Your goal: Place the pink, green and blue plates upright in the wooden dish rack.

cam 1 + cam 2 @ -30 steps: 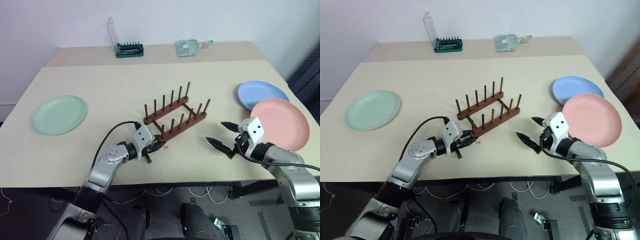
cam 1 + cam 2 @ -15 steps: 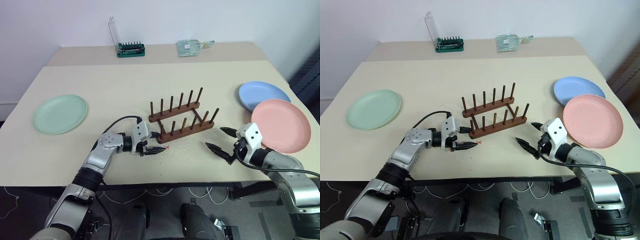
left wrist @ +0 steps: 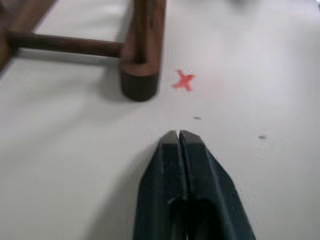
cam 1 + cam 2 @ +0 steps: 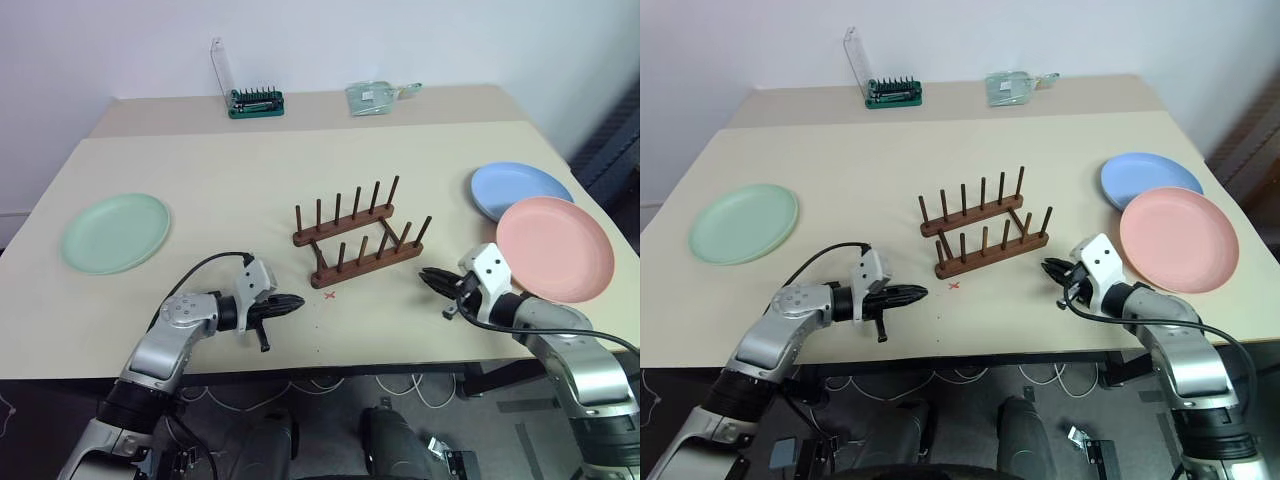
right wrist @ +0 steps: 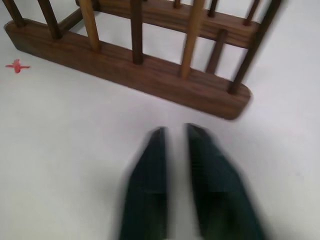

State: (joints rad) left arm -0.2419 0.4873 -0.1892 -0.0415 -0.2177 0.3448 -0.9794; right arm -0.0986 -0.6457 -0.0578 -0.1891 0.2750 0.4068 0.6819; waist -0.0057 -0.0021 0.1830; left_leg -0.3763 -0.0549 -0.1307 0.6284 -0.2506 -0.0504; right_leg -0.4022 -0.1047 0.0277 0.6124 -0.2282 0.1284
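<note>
**Empty rack at the table's middle, both grippers closed near it**

Head views: The wooden dish rack (image 4: 358,236) stands near the middle of the beige table (image 4: 250,170). Its long axis runs left to right, with the right end turned a little away from the robot. The two rails lie parallel and all pegs point straight up. No plate is in it. A small red cross mark (image 4: 329,295) is drawn on the table just before the left end of the near rail. The green plate (image 4: 115,231) lies flat far on the left. The blue plate (image 4: 520,191) and the pink plate (image 4: 554,248) lie on the right, and the pink one overlaps the near edge of the blue one. At the far edge there is a green tray of screwdriver bits (image 4: 255,100) with its clear lid standing up, and a clear packet (image 4: 375,95). No writing can be read on them. The left gripper (image 4: 291,303) has its fingers pressed together and holds nothing; it is left of the cross. The right gripper (image 4: 432,279) is just beside the right end of the rack, also closed and empty.

Left wrist view: The fingers (image 3: 170,150) touch each other. They point toward the cross and the rounded end of a rail.

Right wrist view: The fingers (image 5: 152,175) are blurred, with a thin gap between them. They point at the near rail.
</note>
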